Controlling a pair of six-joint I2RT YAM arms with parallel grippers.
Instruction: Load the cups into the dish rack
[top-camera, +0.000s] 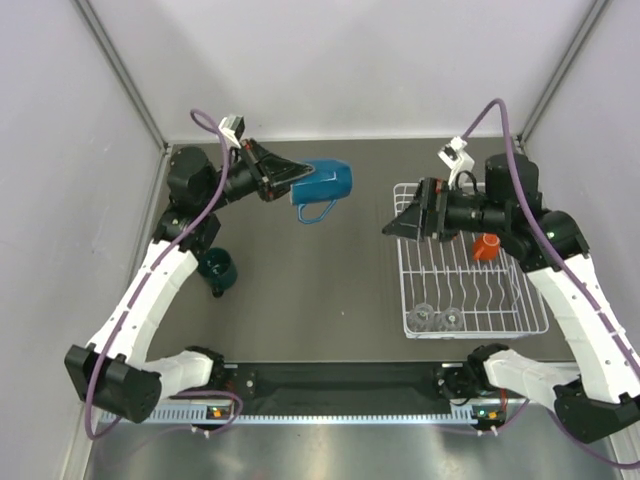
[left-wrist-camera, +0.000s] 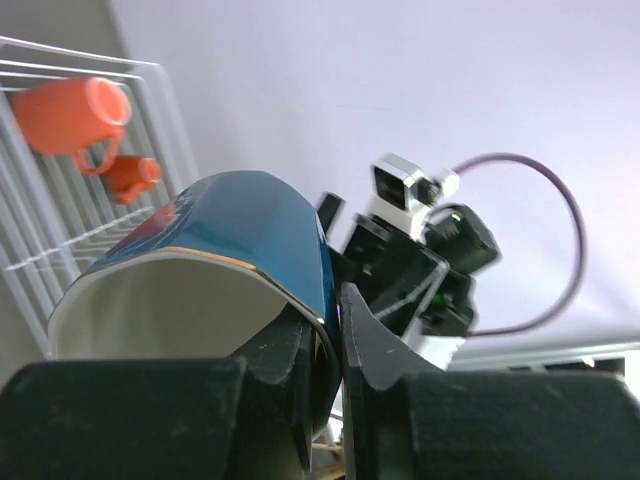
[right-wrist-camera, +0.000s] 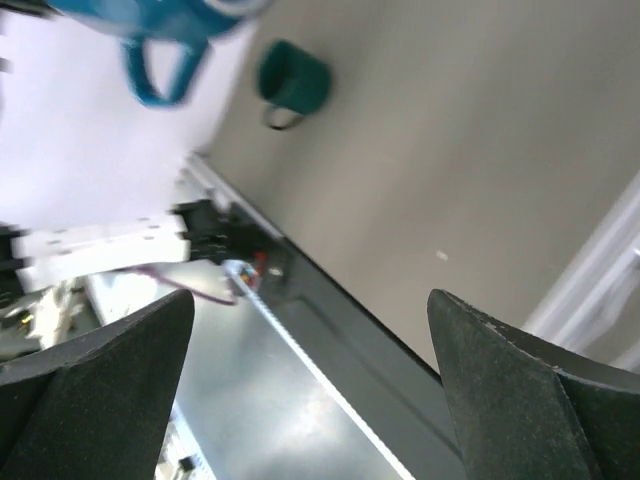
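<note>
Flanking blue mug (top-camera: 325, 182), green cup (top-camera: 218, 268), dish rack (top-camera: 404, 280)

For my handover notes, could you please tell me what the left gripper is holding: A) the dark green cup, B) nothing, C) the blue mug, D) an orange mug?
C: the left gripper pinches the blue mug by its rim, while the dark green cup stands apart.

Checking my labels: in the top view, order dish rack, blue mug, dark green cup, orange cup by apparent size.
Largest first:
dish rack
blue mug (lifted nearer the camera, so inflated)
dark green cup
orange cup (partly hidden)
</note>
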